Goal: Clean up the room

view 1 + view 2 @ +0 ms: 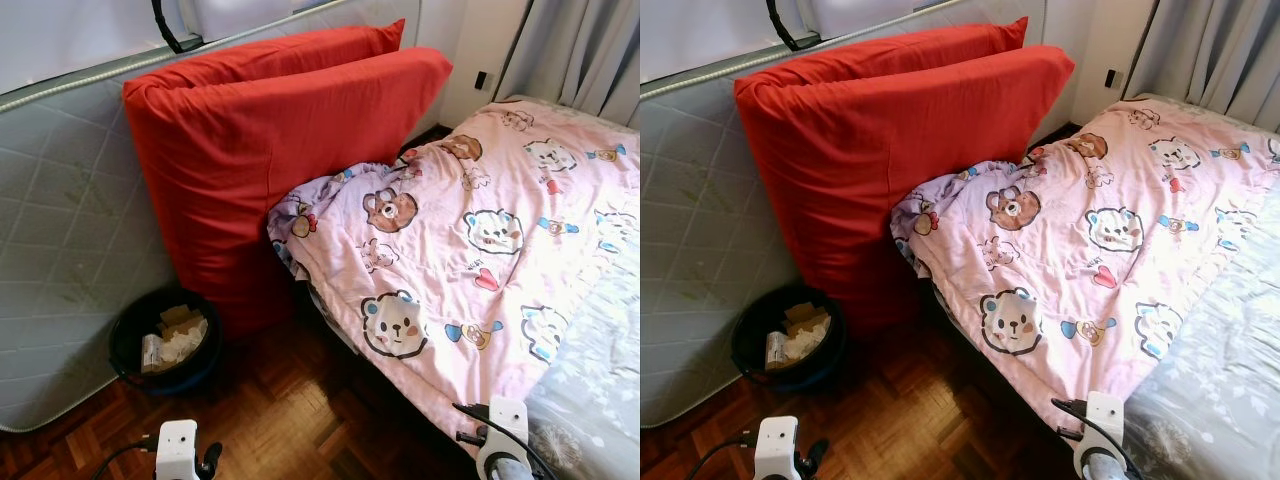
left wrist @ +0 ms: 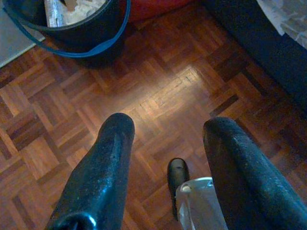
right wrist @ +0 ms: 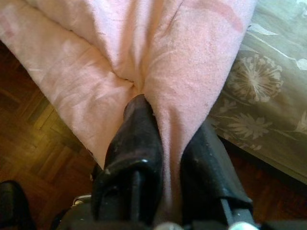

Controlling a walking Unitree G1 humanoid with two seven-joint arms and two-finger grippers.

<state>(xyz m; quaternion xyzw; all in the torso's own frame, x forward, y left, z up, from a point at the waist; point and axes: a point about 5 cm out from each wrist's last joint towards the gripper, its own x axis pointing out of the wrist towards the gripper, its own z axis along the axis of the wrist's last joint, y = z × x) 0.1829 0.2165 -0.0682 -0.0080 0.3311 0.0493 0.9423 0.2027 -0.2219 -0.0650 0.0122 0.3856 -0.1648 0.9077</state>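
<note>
A pink blanket (image 1: 450,240) printed with cartoon bears lies rumpled across the bed, its edge hanging over the side near the floor. My right gripper (image 3: 165,129) is shut on a fold of that blanket (image 3: 192,57) at the bed's edge, and the pink cloth is pinched between the two black fingers (image 3: 136,139). The right wrist (image 1: 503,425) sits low at the bed's side. My left gripper (image 2: 170,127) hangs open above the parquet floor (image 2: 158,91) with nothing between its fingers. Its wrist (image 1: 178,448) is at the lower left.
One big red folded mattress leans against a grey quilted mattress (image 1: 60,250) standing on edge at the left. A black bin (image 1: 165,340) with paper scraps sits on the floor below it. A grey flowered sheet (image 1: 600,350) covers the bed; curtains (image 1: 590,50) hang behind.
</note>
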